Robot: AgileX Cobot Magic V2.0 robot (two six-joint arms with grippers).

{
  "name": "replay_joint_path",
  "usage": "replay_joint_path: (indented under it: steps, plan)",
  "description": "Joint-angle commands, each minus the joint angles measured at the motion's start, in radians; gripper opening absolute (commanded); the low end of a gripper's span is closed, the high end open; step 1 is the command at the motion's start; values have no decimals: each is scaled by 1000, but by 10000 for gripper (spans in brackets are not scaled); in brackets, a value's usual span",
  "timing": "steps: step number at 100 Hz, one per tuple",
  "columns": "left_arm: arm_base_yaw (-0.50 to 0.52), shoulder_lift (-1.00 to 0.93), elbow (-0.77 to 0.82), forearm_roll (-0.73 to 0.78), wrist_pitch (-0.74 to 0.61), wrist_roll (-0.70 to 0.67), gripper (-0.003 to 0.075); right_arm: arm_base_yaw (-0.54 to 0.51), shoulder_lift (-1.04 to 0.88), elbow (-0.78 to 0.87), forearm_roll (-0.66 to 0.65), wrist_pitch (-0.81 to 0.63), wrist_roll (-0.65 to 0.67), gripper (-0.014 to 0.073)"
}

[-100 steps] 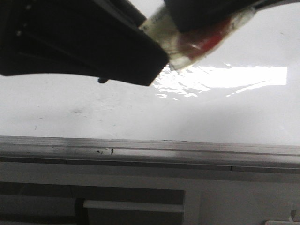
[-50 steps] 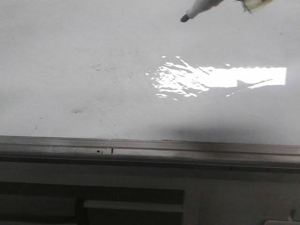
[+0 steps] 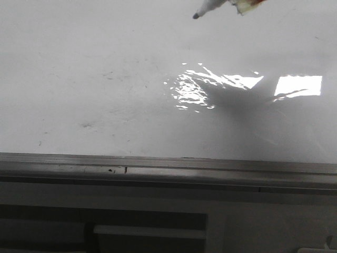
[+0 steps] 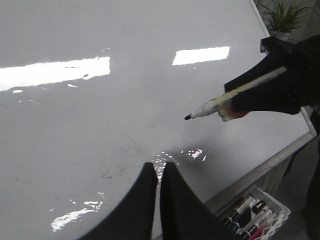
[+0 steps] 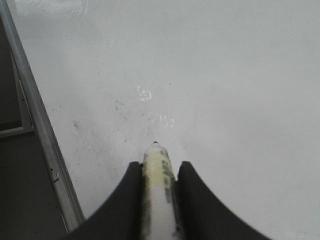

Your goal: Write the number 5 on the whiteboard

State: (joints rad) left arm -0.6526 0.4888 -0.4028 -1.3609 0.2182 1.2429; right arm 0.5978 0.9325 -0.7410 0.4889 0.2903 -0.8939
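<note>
The whiteboard (image 3: 105,79) lies flat, glossy white with faint grey smudges and glare; no drawn number 5 shows on it. My right gripper (image 5: 159,167) is shut on a white marker (image 5: 159,200), whose black tip (image 3: 196,16) hangs above the board at the top of the front view. In the left wrist view the marker (image 4: 220,104) sticks out of the right gripper (image 4: 235,100), tip clear of the surface. My left gripper (image 4: 156,167) is shut and empty, held above the board near its frame edge.
The grey aluminium frame (image 3: 168,168) runs along the board's near edge, also seen in the right wrist view (image 5: 45,150). A white wire basket (image 4: 255,217) with several markers sits beside the frame. A green plant (image 4: 285,17) stands beyond the far corner.
The dark gripper body that filled the top of the front view has moved up out of it. The marker tip has shifted slightly left, and its shadow now covers part of the glare.
</note>
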Motion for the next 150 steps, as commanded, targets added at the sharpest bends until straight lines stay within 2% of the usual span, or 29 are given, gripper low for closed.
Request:
replay_joint_path:
  steps: [1, 25, 51, 107, 127, 150]
  plan:
    - [1, 1, -26, -22, 7, -6, -20, -5, 18, -29, -5, -94, 2, -43]
    - [1, 1, -26, -22, 34, -6, -20, -53, 58, -29, -27, -173, 2, -42]
    - [1, 1, -26, -22, 57, -6, -20, -128, 84, -29, -35, -87, 2, -42]
    - [1, 1, -26, -22, 58, -4, -20, -118, 88, 27, -35, 54, 55, -41]
    - [1, 1, -26, -22, 56, -4, -20, -109, 85, 29, -52, 56, 71, -41]
    - [1, 1, -26, -22, 56, -4, -20, -252, 27, 29, -150, 126, 157, -41]
